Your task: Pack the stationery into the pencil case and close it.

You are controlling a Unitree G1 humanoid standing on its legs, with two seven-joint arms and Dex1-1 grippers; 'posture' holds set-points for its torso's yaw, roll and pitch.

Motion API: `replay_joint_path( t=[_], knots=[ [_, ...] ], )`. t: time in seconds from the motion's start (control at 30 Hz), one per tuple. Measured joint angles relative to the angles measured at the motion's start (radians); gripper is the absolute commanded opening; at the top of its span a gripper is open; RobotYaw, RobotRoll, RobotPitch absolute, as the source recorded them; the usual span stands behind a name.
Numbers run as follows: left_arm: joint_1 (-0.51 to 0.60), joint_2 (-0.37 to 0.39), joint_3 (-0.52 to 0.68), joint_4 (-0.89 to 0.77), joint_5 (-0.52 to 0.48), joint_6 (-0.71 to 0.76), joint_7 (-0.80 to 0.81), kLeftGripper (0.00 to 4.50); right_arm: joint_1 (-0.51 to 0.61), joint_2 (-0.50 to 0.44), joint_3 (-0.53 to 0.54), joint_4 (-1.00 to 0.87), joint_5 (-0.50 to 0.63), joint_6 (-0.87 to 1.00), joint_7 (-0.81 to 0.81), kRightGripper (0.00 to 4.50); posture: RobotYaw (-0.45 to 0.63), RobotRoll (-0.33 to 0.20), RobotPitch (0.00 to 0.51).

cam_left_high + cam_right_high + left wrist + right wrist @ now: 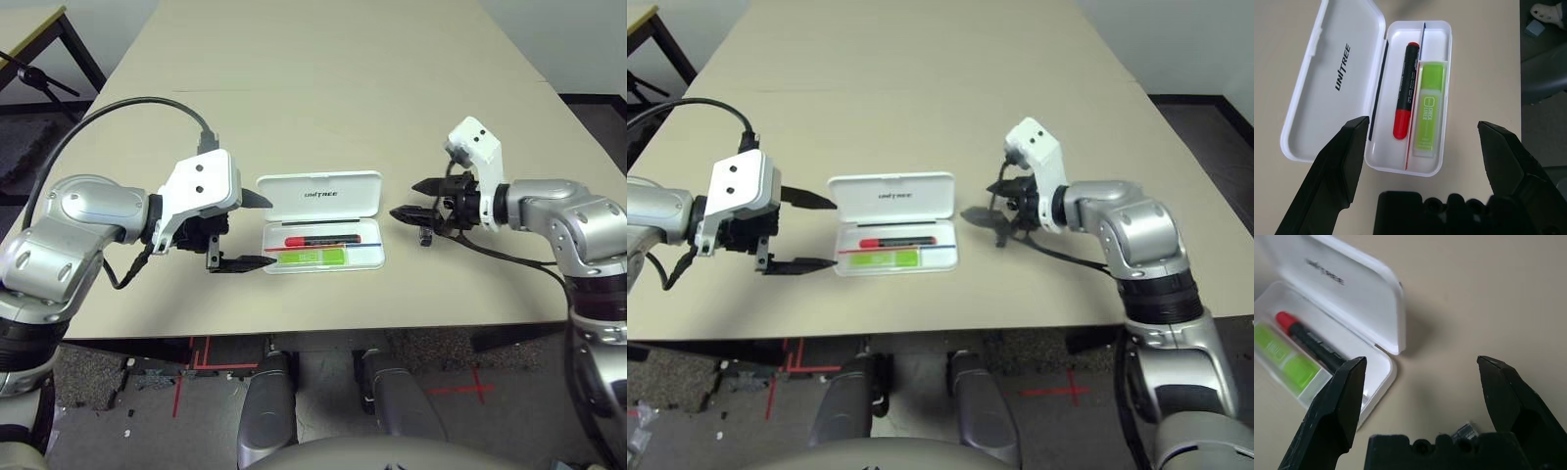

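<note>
The white pencil case [367,257] lies open mid-table, its lettered lid [319,194] flat behind the tray. In the tray rest the black marker [318,240] with its red cap and the light-green stick [319,257]; the left wrist view shows the marker [1404,103] beside the stick [1429,112]. My left gripper [253,231] hovers open just left of the case, holding nothing. To the right of the case my right gripper [407,199] is open and holds nothing too. A tiny dark grey block [1463,432] lies on the table below the right gripper, apart from the case.
The beige table [323,88] stretches far back, with a seam [529,80] across its right side. Its front edge [323,331] runs close below the case. A black stand [39,78] is on the floor at far left.
</note>
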Motion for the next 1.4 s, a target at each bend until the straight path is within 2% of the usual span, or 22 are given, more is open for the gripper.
replay_joint_path(
  t=[0.13,0.2,0.5,0.97,1.07,1.27,1.4],
  knots=[
    [-0.010,-0.010,-0.019,0.010,0.004,-0.012,0.000,4.49,0.000,0.103,-0.045,-0.055,-0.048,0.158,-0.159,4.50,-0.03,0.000,0.157],
    [-0.020,-0.019,-0.035,0.015,0.006,-0.019,0.000,4.49,0.000,0.121,-0.053,-0.083,-0.061,0.197,-0.203,4.50,-0.04,0.000,0.158],
    [-0.044,-0.046,-0.077,0.055,0.024,-0.052,-0.001,4.49,0.057,0.123,-0.061,-0.120,-0.087,0.241,-0.306,4.50,-0.05,0.000,0.158],
    [-0.044,-0.062,-0.078,0.048,0.034,-0.061,0.014,4.49,0.143,0.125,-0.045,-0.110,-0.083,0.204,-0.312,4.50,-0.02,0.000,0.155],
    [-0.043,-0.063,-0.078,0.047,0.035,-0.059,0.018,4.50,0.144,0.128,-0.041,-0.096,-0.085,0.182,-0.318,3.86,-0.02,0.000,0.155],
    [-0.039,-0.064,-0.078,0.046,0.040,-0.055,0.023,4.50,0.152,0.133,-0.036,-0.069,-0.094,0.127,-0.326,1.67,-0.02,0.000,0.153],
    [-0.039,-0.064,-0.079,0.046,0.043,-0.055,0.023,4.50,0.157,0.134,-0.027,-0.069,-0.092,0.111,-0.324,0.38,-0.02,0.000,0.148]
  ],
)
